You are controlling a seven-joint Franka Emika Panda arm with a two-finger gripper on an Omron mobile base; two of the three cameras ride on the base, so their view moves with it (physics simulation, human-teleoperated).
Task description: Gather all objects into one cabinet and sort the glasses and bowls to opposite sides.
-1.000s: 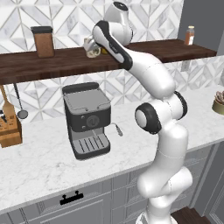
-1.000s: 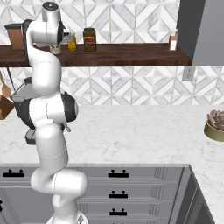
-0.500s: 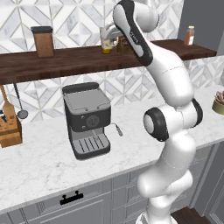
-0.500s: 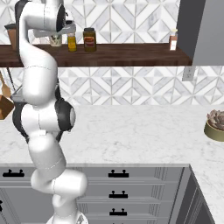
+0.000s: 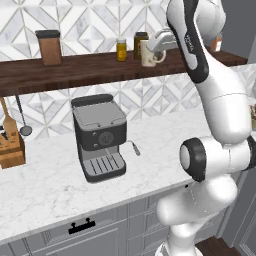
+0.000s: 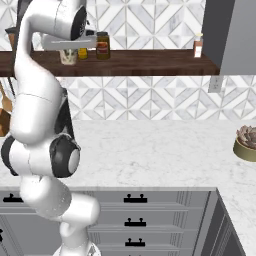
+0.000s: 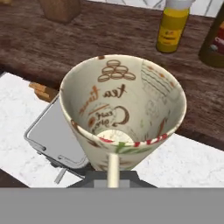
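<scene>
My gripper [image 5: 156,46] is shut on a cream handled mug [image 5: 148,53], one of the glasses, and holds it in the air just in front of the dark brown wooden shelf [image 5: 75,70]. In the right base view the mug [image 6: 68,56] hangs under the hand, with the gripper [image 6: 70,49] at its handle. The hand view looks down into the mug [image 7: 124,103], printed inside with brown drawings and writing, where the gripper [image 7: 113,175] clamps its handle. The grey cabinet [image 6: 231,35] hangs at the shelf's far right end.
On the shelf stand a brown-lidded canister [image 5: 49,47], a yellow jar [image 5: 121,49], a dark jar [image 5: 140,45] and a small bottle [image 6: 198,47]. The counter below holds a coffee machine [image 5: 98,135], a knife block [image 5: 10,147] and a potted plant [image 6: 246,142].
The arm has swung to the right along the shelf with the mug in its grip, passing from left of the two jars to right of them in the left base view.
</scene>
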